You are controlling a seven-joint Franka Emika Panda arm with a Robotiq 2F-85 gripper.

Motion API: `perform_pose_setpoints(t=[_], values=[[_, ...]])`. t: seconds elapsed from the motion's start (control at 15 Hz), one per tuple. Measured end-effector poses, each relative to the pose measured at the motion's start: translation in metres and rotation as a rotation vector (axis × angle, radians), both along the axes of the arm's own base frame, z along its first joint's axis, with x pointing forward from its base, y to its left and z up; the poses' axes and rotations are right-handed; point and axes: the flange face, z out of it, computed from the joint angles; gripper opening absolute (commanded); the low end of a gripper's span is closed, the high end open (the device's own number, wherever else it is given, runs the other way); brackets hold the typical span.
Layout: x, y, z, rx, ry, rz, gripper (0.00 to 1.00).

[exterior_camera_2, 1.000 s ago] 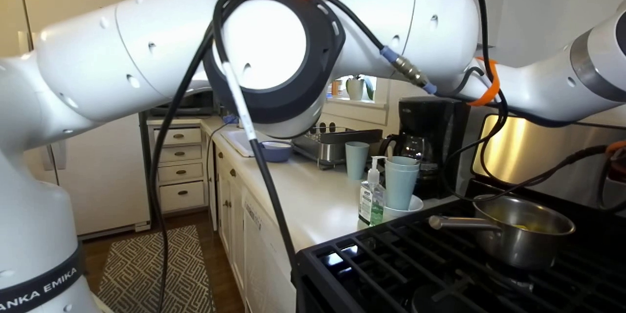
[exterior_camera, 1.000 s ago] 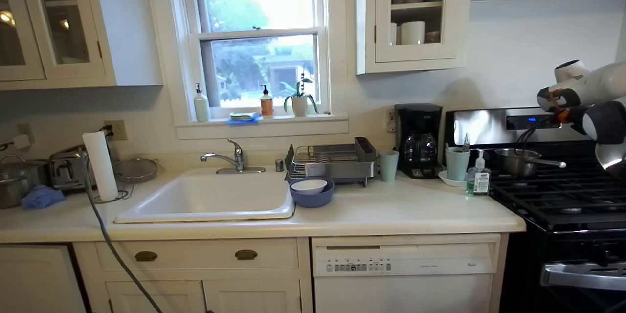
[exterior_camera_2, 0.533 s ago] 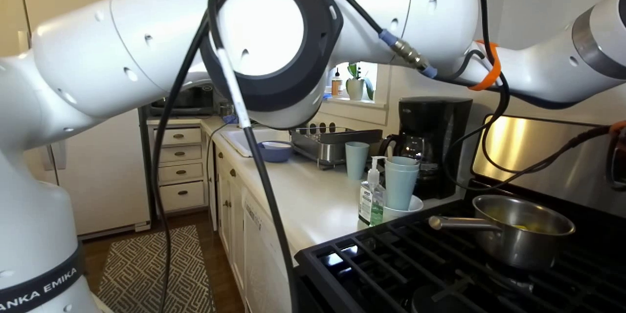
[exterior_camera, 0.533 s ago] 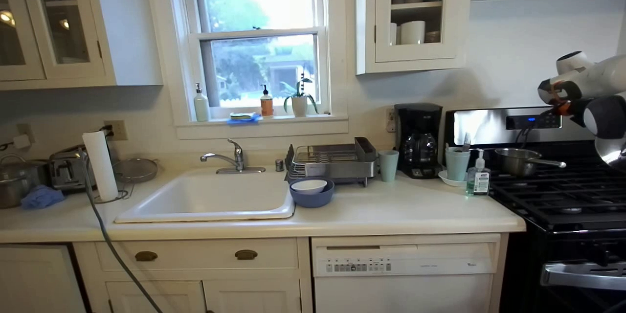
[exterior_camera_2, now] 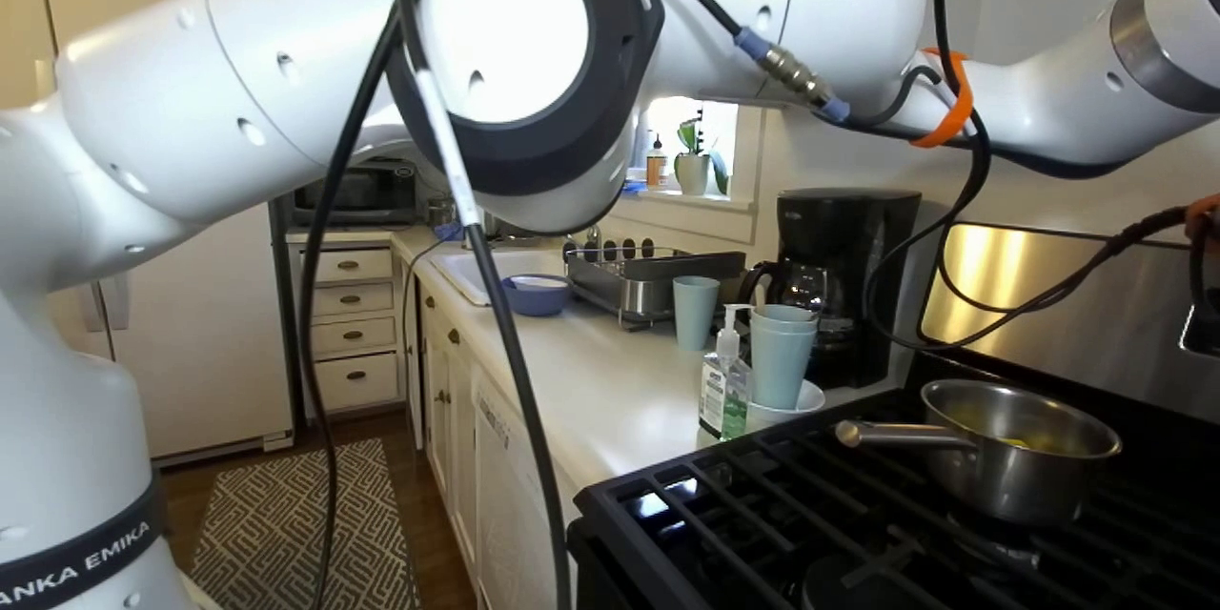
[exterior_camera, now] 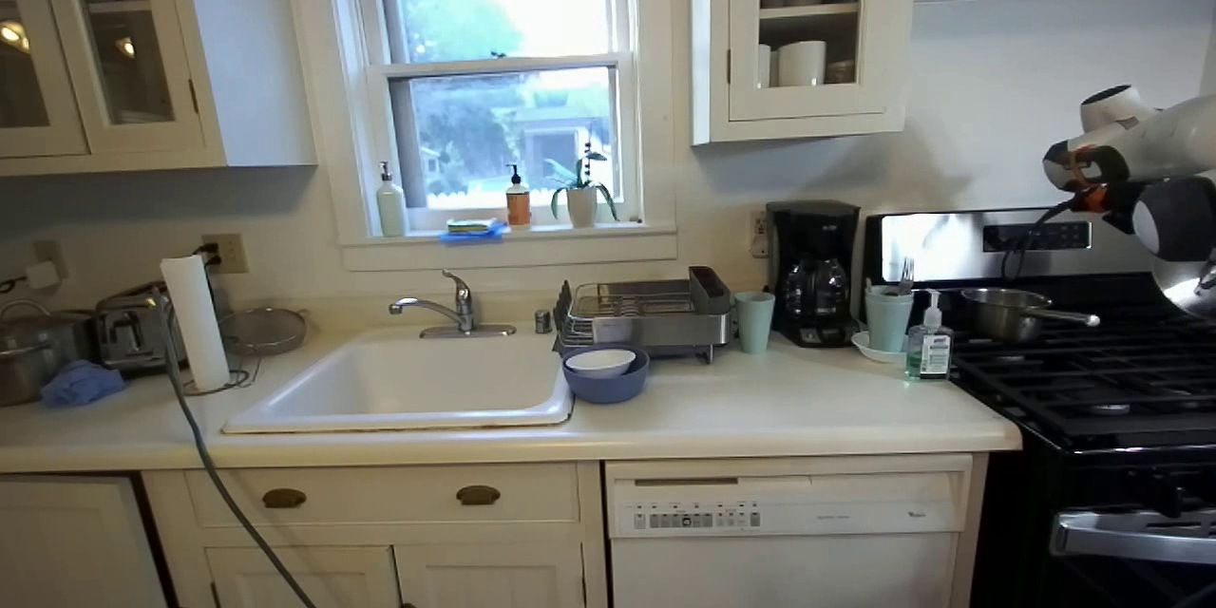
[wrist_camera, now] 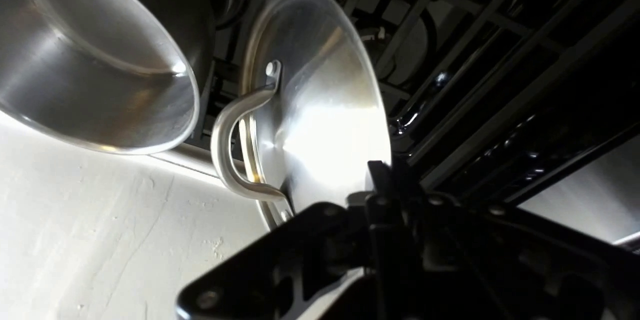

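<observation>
My gripper (wrist_camera: pixel 391 172) comes in from the bottom of the wrist view, its dark fingers close together at the rim of a shiny steel lid (wrist_camera: pixel 320 110). It appears shut on that rim. The lid is tilted, and its loop handle (wrist_camera: pixel 225 135) faces left. A steel pot (wrist_camera: pixel 100 55) lies to the left of the lid, apart from it, with its inside showing. In an exterior view, a shiny metal piece that looks like the lid (exterior_camera: pixel 1183 290) hangs below the wrist at the right edge. The fingers are hidden in both exterior views.
A steel saucepan (exterior_camera_2: pixel 1020 486) with something yellow inside stands on the black stove grates (exterior_camera_2: pixel 724 515). Black arm cables (exterior_camera_2: pixel 953 305) hang above it. A sanitizer bottle (exterior_camera_2: pixel 724 391), stacked cups (exterior_camera_2: pixel 782 362) and a coffee maker (exterior_camera_2: pixel 843 276) stand beside the stove.
The arm has risen over the last second, and the hanging cables have lifted away from the saucepan. The shiny metal piece below the wrist has moved up with the arm.
</observation>
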Motion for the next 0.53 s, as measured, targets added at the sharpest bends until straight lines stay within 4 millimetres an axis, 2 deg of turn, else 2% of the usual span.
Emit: perform_pose_setpoints(t=[0.53], values=[[0.022,0.011,0.030,-0.061,-0.020,0.081,0.02]])
